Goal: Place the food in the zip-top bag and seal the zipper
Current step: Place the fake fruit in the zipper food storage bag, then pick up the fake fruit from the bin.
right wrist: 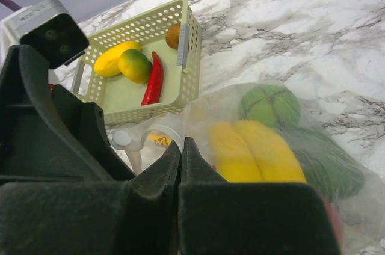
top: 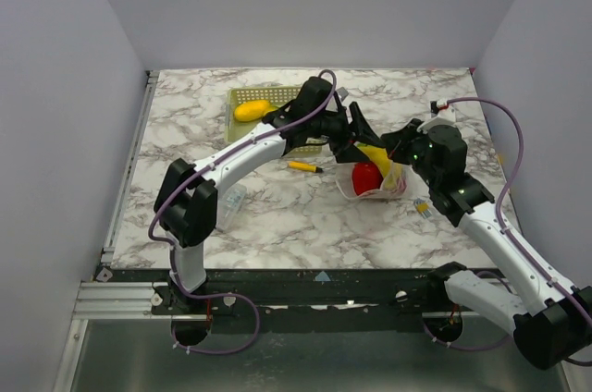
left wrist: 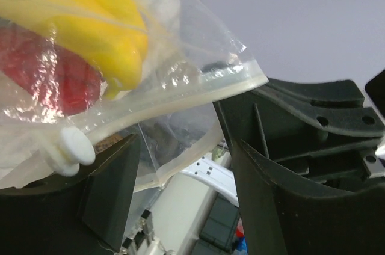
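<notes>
The clear zip-top bag (top: 375,184) is held up over the table's middle right. It holds a yellow banana (right wrist: 255,153), a red round fruit (left wrist: 48,77) and green pieces (right wrist: 271,104). My right gripper (right wrist: 180,147) is shut on the bag's mouth edge, across from the white slider (right wrist: 123,139); it also shows in the top view (top: 396,149). My left gripper (left wrist: 180,195) is open, and the zipper strip (left wrist: 180,95) runs just above its spread fingers (left wrist: 111,183) without touching them. It meets the bag from the left (top: 356,140). More food lies in the basket.
The yellow-green mesh basket (right wrist: 189,56) at the back holds a yellow fruit (right wrist: 111,59), a green-yellow fruit (right wrist: 133,65), a red chilli (right wrist: 153,80) and a brown piece. A thin yellow-and-black stick (top: 303,166) and a flat clear packet (top: 231,202) lie on the table.
</notes>
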